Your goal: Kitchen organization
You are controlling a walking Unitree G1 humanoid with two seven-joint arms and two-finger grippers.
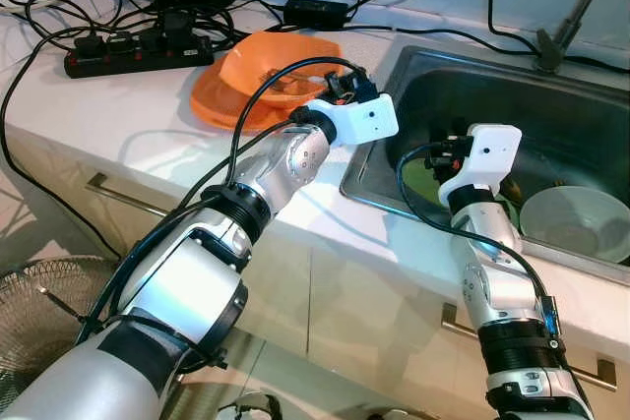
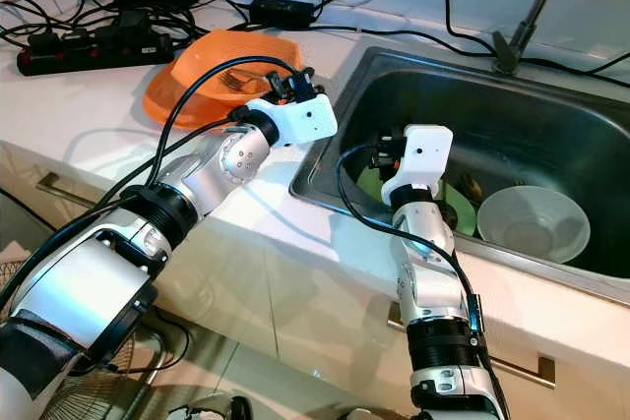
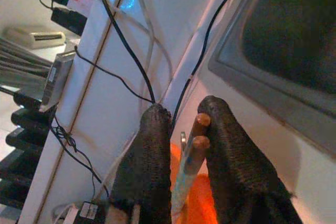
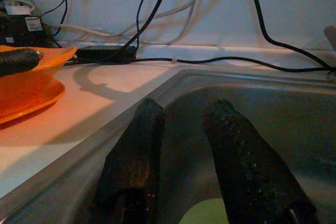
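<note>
An orange bowl (image 1: 258, 64) stands on an orange plate (image 1: 211, 105) on the white counter, left of the sink (image 1: 551, 95). My left gripper (image 3: 184, 116) hovers at the bowl's right rim, open around a pair of wooden-tipped chopsticks (image 3: 196, 131), with a thin metal utensil beside them. More cutlery lies in the bowl (image 2: 228, 76). My right gripper (image 4: 184, 111) hangs open inside the sink near its left wall, above a green plate (image 2: 463, 211), with nothing between its fingers. A white bowl (image 1: 576, 223) sits in the sink to the right.
A black power strip (image 1: 138, 51) and tangled cables cover the counter's back left. The faucet stem (image 1: 566, 27) rises behind the sink. Cabinet drawers with metal handles (image 1: 118, 194) lie below, and a fan grille (image 1: 39, 312) stands on the floor at left.
</note>
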